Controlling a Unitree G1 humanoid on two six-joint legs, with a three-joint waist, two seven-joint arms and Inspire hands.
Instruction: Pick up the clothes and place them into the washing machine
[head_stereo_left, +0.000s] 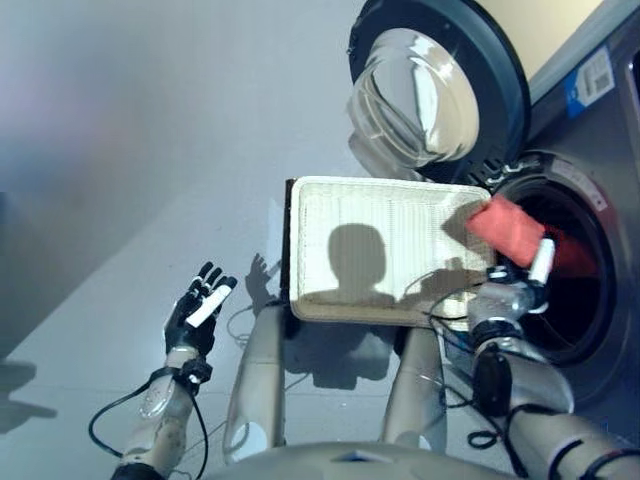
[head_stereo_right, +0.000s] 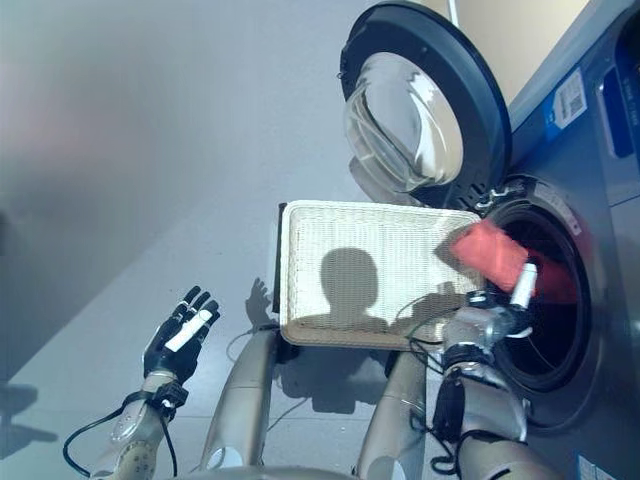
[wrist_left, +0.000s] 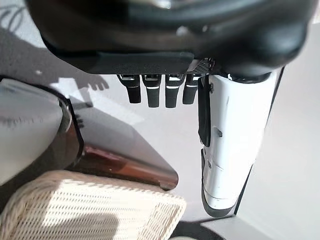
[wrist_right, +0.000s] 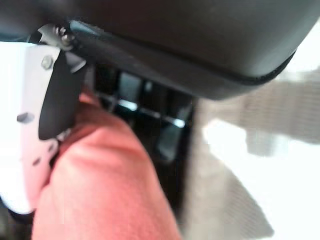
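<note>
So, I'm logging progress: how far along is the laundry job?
Done: the washer door stands open and the wicker basket looks empty. In hand: the right robot hand grips a red cloth at the drum opening. Left: releasing it inside. The left robot hand is open, idle.

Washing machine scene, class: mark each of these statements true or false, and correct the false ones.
1. The washing machine door is shut. False: it stands swung open, leaving the drum opening clear.
2. The right hand grips a red cloth. True.
3. The red cloth lies in the middle of the wicker basket. False: it is held up at the edge of the basket nearest the drum opening.
4. The left hand holds nothing, fingers straight. True.
5. The basket holds a pile of clothes. False: its white inside shows bare, apart from shadows.
</note>
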